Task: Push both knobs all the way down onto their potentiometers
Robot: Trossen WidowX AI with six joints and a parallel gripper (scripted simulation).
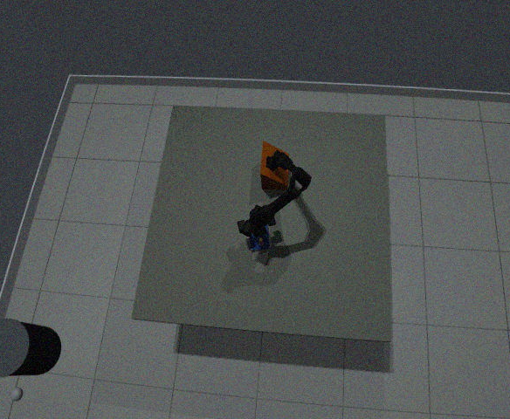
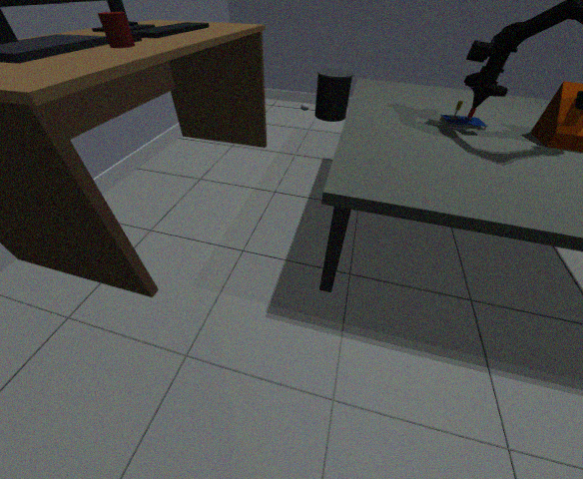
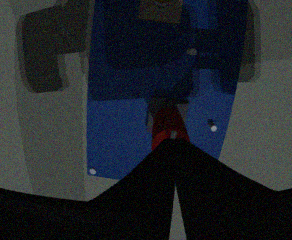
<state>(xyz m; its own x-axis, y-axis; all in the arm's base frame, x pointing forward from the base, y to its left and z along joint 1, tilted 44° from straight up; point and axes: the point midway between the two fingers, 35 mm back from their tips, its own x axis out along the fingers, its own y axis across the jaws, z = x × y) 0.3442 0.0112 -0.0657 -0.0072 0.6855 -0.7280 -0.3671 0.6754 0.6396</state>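
Note:
The blue circuit board (image 1: 264, 246) (image 2: 451, 122) (image 3: 117, 135) stands on the table. A red knob (image 2: 471, 113) (image 3: 169, 122) stands upright on its potentiometer near one end of the board. A yellow knob (image 2: 459, 105) stands tall toward the other end; in the wrist view its potentiometer (image 3: 161, 14) shows only at the top edge. My gripper (image 2: 474, 106) (image 3: 173, 147) is shut with nothing between the fingers. Its tips are at the top of the red knob and hide part of it. I cannot tell whether the red knob sits against its potentiometer.
The orange base block (image 1: 271, 182) (image 2: 570, 126) of the arm stands on the table (image 1: 336, 279) (image 2: 410, 170), beside the board. A wooden desk (image 2: 142, 56) with a red cup (image 2: 117, 31) and a black bin (image 2: 331, 98) stand away from the table.

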